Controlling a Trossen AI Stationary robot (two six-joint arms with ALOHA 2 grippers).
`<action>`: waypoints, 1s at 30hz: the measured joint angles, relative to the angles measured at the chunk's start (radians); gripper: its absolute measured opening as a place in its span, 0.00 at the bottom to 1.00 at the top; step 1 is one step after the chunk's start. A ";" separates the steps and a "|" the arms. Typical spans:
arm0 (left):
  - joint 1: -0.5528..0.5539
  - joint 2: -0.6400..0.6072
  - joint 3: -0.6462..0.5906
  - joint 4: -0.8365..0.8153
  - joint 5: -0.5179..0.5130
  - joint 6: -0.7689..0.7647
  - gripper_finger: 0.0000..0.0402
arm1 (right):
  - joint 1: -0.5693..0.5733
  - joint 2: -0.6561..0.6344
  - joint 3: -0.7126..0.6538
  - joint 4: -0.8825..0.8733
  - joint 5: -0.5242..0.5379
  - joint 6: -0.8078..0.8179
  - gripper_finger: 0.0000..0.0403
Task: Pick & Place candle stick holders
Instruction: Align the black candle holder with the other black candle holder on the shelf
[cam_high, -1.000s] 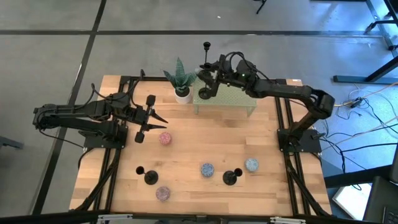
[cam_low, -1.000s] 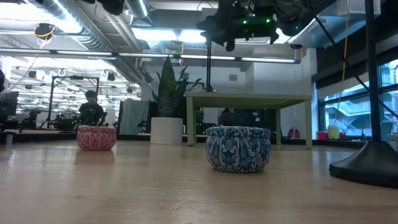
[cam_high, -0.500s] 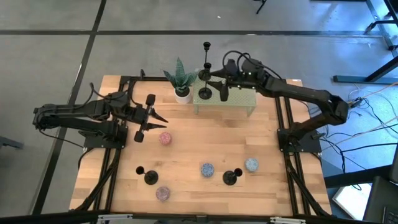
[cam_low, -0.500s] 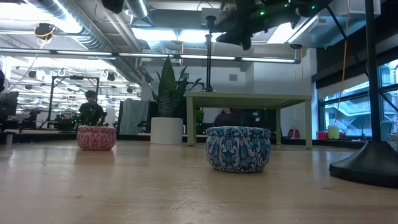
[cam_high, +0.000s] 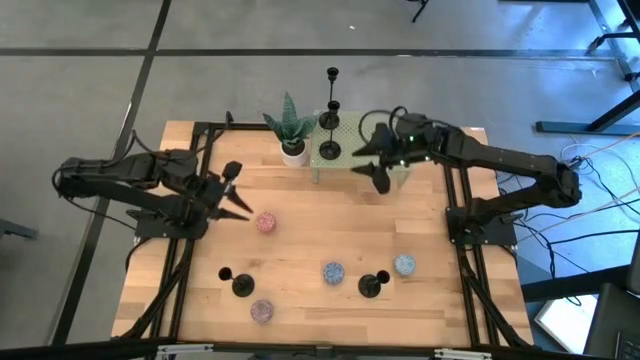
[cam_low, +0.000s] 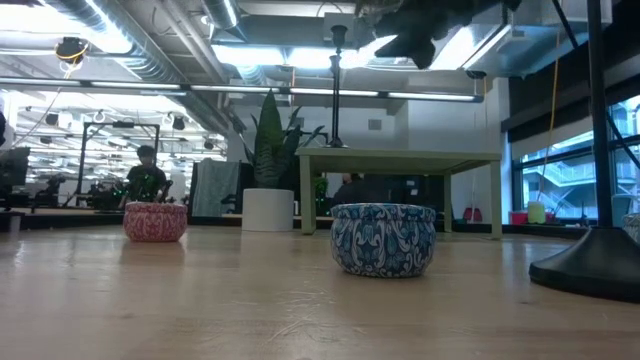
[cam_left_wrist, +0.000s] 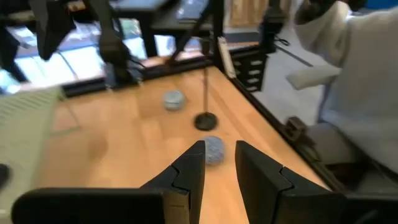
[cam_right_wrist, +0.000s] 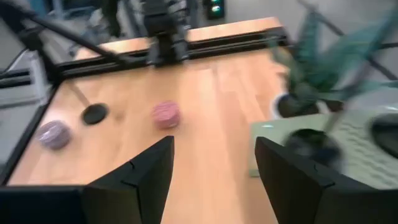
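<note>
My right gripper (cam_high: 378, 178) hangs open and empty beside the small green table (cam_high: 395, 160), where two candle holders (cam_high: 329, 150) stand. My left gripper (cam_high: 235, 203), fingers narrowly parted and empty, hovers near the pink tin (cam_high: 265, 222). Two more holders (cam_high: 371, 286) stand at the near edge.

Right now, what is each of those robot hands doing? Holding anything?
Left hand: fingers open a little, nothing between them, above the table's left side.
Right hand: open and empty, by the small green stand.
</note>
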 joint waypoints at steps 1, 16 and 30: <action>-0.016 -0.001 0.003 -0.012 0.000 -0.019 0.21 | 0.019 0.000 0.000 0.000 0.000 0.000 0.57; -0.104 0.038 0.004 -0.156 -0.010 0.003 0.36 | 0.209 0.000 0.000 0.095 0.000 -0.002 0.57; -0.178 0.050 0.004 -0.242 0.129 -0.127 0.36 | 0.248 0.011 0.000 0.150 0.000 0.000 0.57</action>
